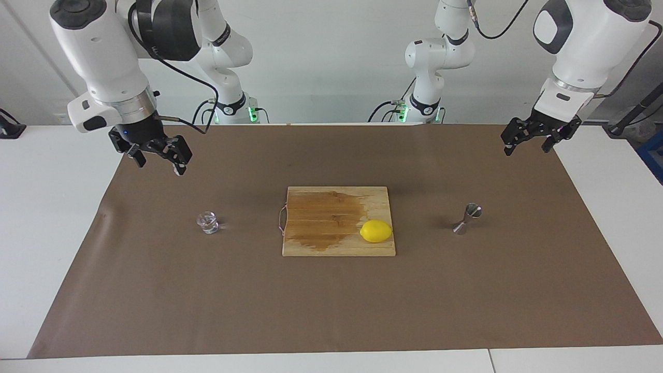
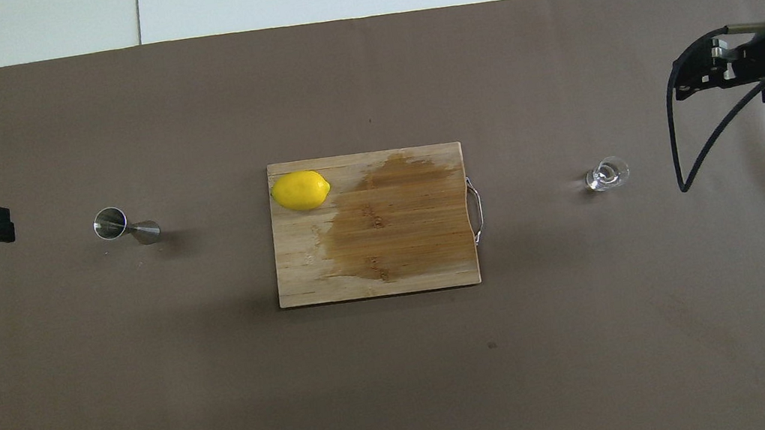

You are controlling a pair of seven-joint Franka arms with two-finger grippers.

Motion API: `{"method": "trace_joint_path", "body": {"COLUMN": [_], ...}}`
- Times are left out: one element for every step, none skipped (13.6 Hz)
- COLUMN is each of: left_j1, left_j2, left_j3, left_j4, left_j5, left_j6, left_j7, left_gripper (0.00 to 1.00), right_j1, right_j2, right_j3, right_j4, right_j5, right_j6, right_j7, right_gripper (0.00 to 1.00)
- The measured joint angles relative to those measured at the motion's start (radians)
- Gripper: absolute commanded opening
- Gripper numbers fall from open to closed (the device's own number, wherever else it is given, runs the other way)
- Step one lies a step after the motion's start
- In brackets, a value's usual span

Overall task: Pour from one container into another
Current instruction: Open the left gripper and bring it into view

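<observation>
- The cutting board (image 1: 339, 221) lies nearest the facing camera among the loose items, at the middle of the brown paper cover (image 1: 331, 300). It shows a large dark wet-looking patch, and a lemon (image 1: 376, 231) rests on one corner of it, toward the left arm's end.
- The glass (image 1: 208, 221) stands upright on the paper toward the right arm's end of the table, well apart from the board. Whether it holds any liquid cannot be told.
- The jigger (image 1: 466, 218) stands on the paper toward the left arm's end, well apart from the board. It appears upright, with its open cup upward.
- The right gripper (image 1: 158, 152) hangs in the air over the paper roughly in line with the board, at its own end of the table. Its fingers stand apart and hold nothing.
- The left gripper (image 1: 533, 138) hangs likewise over the paper at its end, fingers apart, empty. Neither gripper touches anything.
- Handling judgement, glass: rigid, light, smooth and breakable (a slippery surface for metal fingers). A grasp across the sides at mid-height, firm but not crushing, looks safest and leaves the rim free for pouring.
- Handling judgement, jigger: stiff metal, light, and top-heavy on a small foot, so easily knocked over. The narrow waist is the natural place to steady it.
- Status: the task appears not yet begun.
</observation>
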Motion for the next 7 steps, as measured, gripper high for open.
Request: {"method": "trace_joint_path", "body": {"left_j1": [0.000, 0.000, 0.000, 0.000, 0.000, 0.000, 0.001], "left_j2": [0.000, 0.000, 0.000, 0.000, 0.000, 0.000, 0.000], "left_j3": [-0.001, -0.001, -0.001, -0.001, 0.000, 0.000, 0.001], "left_j4": [0.000, 0.000, 0.000, 0.000, 0.000, 0.000, 0.000], "left_j5": [0.000, 0.000, 0.000, 0.000, 0.000, 0.000, 0.000], "left_j6": [0.000, 0.000, 0.000, 0.000, 0.000, -0.002, -0.010], "left_j7": [0.000, 0.000, 0.000, 0.000, 0.000, 0.000, 0.000], "left_gripper": [1.00, 1.00, 1.00, 1.00, 1.00, 1.00, 1.00], "right_j1": [0.000, 0.000, 0.000, 0.000, 0.000, 0.000, 0.000], "right_j2": [0.000, 0.000, 0.000, 0.000, 0.000, 0.000, 0.000], "right_j3": [0.000, 0.000, 0.000, 0.000, 0.000, 0.000, 0.000], "right_j4": [0.000, 0.000, 0.000, 0.000, 0.000, 0.000, 0.000], "right_j5": [0.000, 0.000, 0.000, 0.000, 0.000, 0.000, 0.000], "right_j6": [0.000, 0.000, 0.000, 0.000, 0.000, 0.000, 0.000], "right_j7": [0.000, 0.000, 0.000, 0.000, 0.000, 0.000, 0.000], "right_gripper": [1.00, 1.00, 1.00, 1.00, 1.00, 1.00, 1.00]}}
